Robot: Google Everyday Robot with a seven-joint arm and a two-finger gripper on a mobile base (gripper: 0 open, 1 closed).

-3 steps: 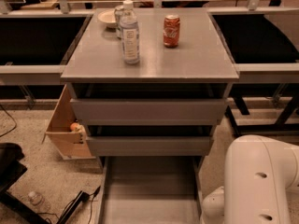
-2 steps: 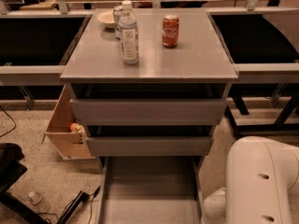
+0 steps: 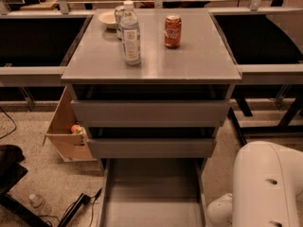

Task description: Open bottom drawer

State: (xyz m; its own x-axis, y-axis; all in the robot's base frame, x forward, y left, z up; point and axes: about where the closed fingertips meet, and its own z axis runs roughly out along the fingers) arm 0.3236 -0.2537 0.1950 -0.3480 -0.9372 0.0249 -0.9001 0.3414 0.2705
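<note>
- Little has visibly shifted in the last second: the bottom drawer [image 3: 151, 197] is pulled out as far as it was, the things on the cabinet top stand where they stood, and only the white robot arm [image 3: 267, 183] has moved slightly, still in the lower right corner.
- At the far left a dark shape [image 3: 9, 169] lies on the speckled floor, with a small bottle [image 3: 35, 201] on its side just below it and a black cable [image 3: 75, 207] further right.
- An open box [image 3: 66, 131] leans against the cabinet's left side, with a small round thing [image 3: 75, 128] inside at its right edge.
- On the grey cabinet [image 3: 189, 60] a pale bowl [image 3: 108, 19] sits at the back left, a clear water bottle [image 3: 130, 34] stands upright just in front of it, and a red can [image 3: 173, 31] stands upright to the right, apart from the bottle.
- Below the top, the top drawer front [image 3: 149, 113] and the middle drawer front [image 3: 151, 147] each show a dark gap above them.
- The bottom drawer sticks out from under the middle one toward the camera, its grey interior open to view and running off the lower edge.
- The gripper is out of view; only the arm's white shell shows, right of the open drawer, so the gripper's state cannot be told.
</note>
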